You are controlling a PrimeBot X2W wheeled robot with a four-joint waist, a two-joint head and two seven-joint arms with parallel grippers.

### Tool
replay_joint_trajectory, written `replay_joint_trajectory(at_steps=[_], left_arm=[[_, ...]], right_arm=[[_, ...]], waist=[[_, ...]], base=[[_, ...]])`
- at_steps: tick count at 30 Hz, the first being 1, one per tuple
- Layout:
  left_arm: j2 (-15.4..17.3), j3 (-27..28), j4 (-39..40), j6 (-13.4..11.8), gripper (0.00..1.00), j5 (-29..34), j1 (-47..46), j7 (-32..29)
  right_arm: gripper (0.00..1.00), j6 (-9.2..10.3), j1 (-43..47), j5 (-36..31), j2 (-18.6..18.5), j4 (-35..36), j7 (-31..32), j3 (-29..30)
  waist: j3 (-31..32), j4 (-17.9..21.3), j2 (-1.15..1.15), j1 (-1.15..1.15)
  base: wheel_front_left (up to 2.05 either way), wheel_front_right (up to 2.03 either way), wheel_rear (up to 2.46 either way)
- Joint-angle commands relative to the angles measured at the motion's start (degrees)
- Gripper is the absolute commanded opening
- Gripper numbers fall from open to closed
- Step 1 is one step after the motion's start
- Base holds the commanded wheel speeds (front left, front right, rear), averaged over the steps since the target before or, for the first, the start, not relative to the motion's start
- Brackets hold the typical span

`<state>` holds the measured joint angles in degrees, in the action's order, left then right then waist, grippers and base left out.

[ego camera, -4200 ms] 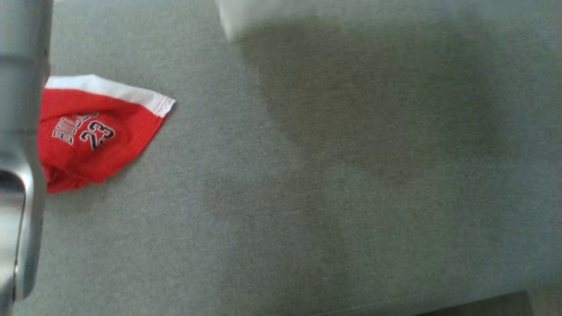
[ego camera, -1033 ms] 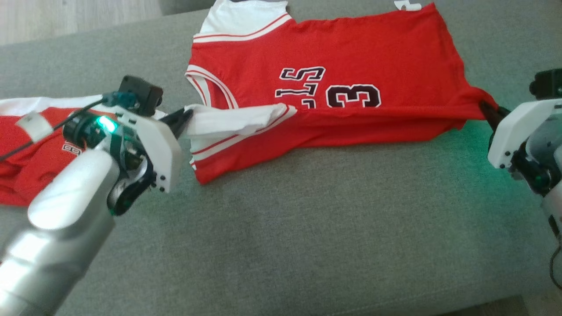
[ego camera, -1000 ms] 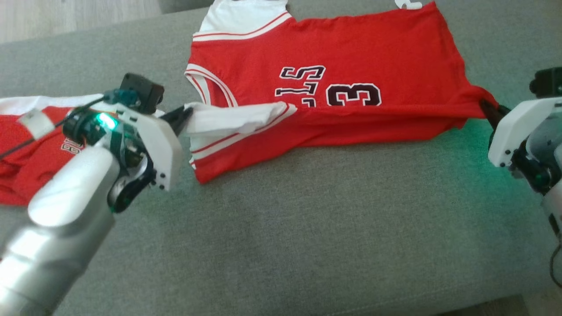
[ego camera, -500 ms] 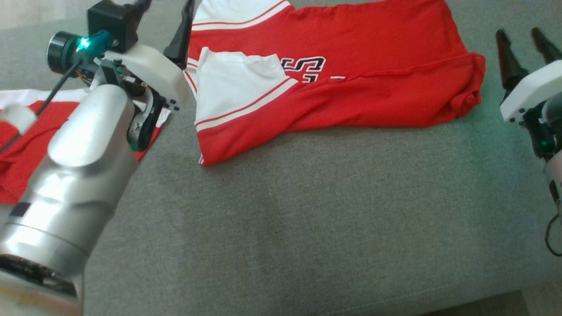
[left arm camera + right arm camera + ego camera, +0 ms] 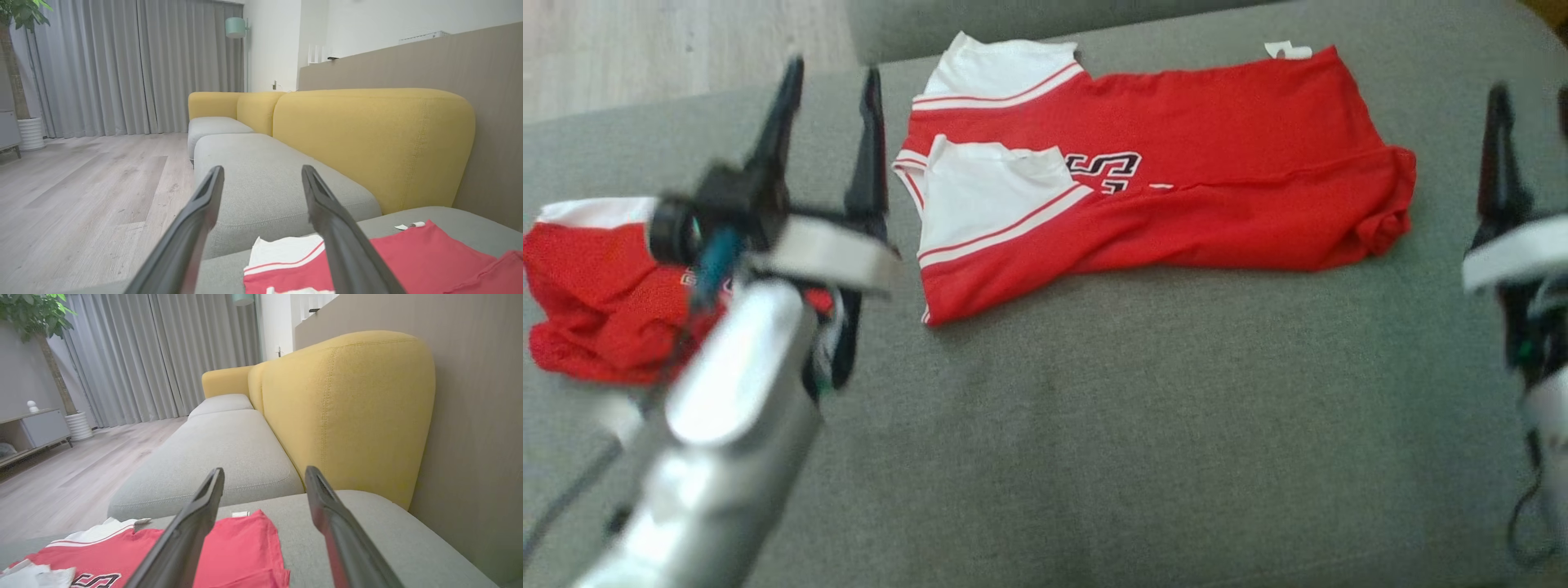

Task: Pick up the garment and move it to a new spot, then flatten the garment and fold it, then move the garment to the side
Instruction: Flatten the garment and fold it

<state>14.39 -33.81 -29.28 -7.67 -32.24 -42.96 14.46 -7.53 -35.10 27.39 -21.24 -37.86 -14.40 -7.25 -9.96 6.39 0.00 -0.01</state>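
- On the grey sofa cushion (image 5: pixel 1135 425), the red jersey (image 5: pixel 1176 163) lies folded lengthwise, a white sleeve on top.
- Left gripper (image 5: pixel 835 73): spread, empty, just beside the jersey's sleeve end.
- Right gripper (image 5: pixel 264 471): spread, empty, near the hem.
- A crumpled red garment (image 5: pixel 596 302) lies left of the left arm.

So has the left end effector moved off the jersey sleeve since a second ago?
Yes. The left end effector has released the white sleeve and drawn back leftward; it stands open beside the jersey's left edge.
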Motion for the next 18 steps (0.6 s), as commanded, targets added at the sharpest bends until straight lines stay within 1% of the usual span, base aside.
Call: replay_joint_trajectory(at_steps=[1,4,8,9,11,12,18], left_arm=[[0.9,3.4,4.4,-1.0,1.00,1.4,1.4,0.5],[0.1,6.2,10.2,-2.9,1.00,4.5,9.0,0.5],[-2.2,9.6,14.3,-3.8,1.00,6.9,18.4,0.5],[-3.6,10.9,15.0,-3.6,1.00,7.6,22.4,0.5],[-4.8,11.9,15.4,-3.3,1.00,8.6,25.5,0.5],[-5.8,12.9,15.5,-2.6,1.00,9.4,27.4,0.5],[-7.4,13.7,13.4,0.4,1.00,11.8,27.7,0.5]], right_arm=[[1.00,0.04,3.5,-2.5,1.2,4.1,-0.6,1.3],[1.00,0.04,10.4,-6.9,4.7,9.8,-0.6,5.4],[1.00,0.04,18.4,-11.4,9.5,14.7,-0.6,8.4],[1.00,0.04,21.7,-13.3,11.5,16.3,-0.6,9.4],[1.00,0.04,24.3,-14.1,13.4,17.7,-0.6,10.4],[1.00,0.04,26.1,-14.8,14.7,18.9,-0.6,11.3],[1.00,0.04,27.1,-16.5,16.3,21.6,0.1,11.9]], waist=[[1.0,-0.4,0.00,0.01],[2.2,-0.4,0.00,0.01],[3.9,-0.3,0.00,0.01],[4.7,-0.1,0.00,0.01],[5.2,0.1,0.00,0.01],[5.3,0.2,0.00,0.01],[5.0,1.2,0.00,0.01]], base=[[0.00,0.00,0.00],[0.00,0.00,0.00],[0.00,0.00,0.00],[0.00,0.00,0.00],[0.00,0.00,0.00],[0.00,0.00,0.00],[0.00,0.00,0.00]])
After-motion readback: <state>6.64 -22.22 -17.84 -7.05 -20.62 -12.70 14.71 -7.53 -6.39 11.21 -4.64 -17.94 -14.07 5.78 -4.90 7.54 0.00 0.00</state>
